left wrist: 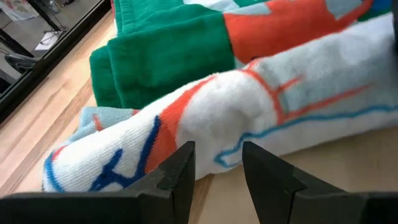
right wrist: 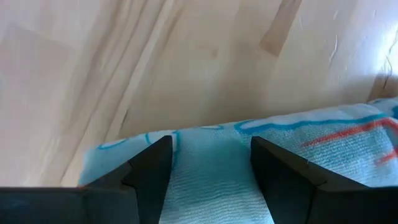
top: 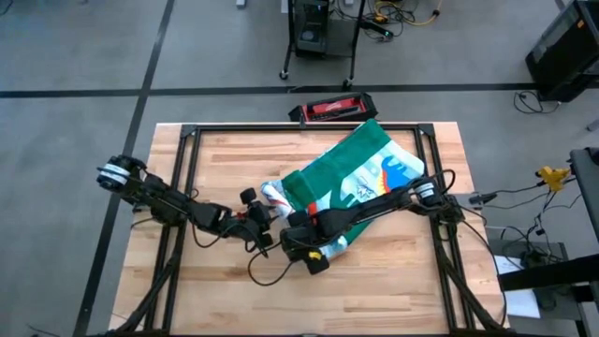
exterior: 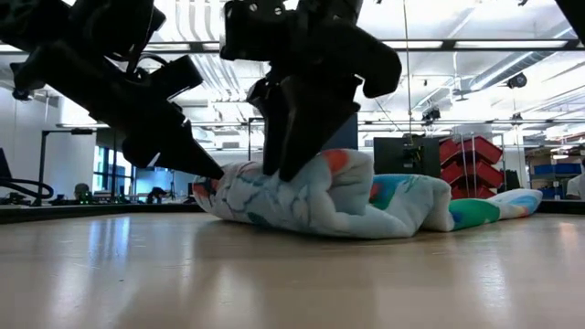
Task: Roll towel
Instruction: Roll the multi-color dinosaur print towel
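- Towel (top: 360, 173) on the wooden table (top: 225, 154), right of centre; lies slantwise, far part flat with green back showing, near edge already turned into a thick roll.
- Roll seen in the low view as a plump printed bundle (exterior: 320, 196) resting on the tabletop, loose tail trailing off toward the right of that view.
- Left gripper (top: 265, 218) low at the left end of the roll; fingers (left wrist: 180, 171) narrowly parted, nothing between them, tips just short of the printed cloth (left wrist: 249, 112) in the left wrist view.
- Right gripper (top: 301, 241) at the near side of the roll, fingers (right wrist: 152, 165) spread wide, straddling pale blue cloth (right wrist: 208, 168) at its edge; tips appear pressed into the fabric in the low view (exterior: 291, 164), no closed pinch evident.
- Step in hand, judged: mid-roll, first turns made, most of the towel unrolled beyond.
- Next move, judged: both grippers to catch the roll near its two ends and tip it over toward the flat green part, evenly, so the roll stays straight.
- Risk, judged: soft bundle likely to slacken or skew if one end leads.
- Red-and-black case (top: 332, 109) off the far edge of the table, not involved.
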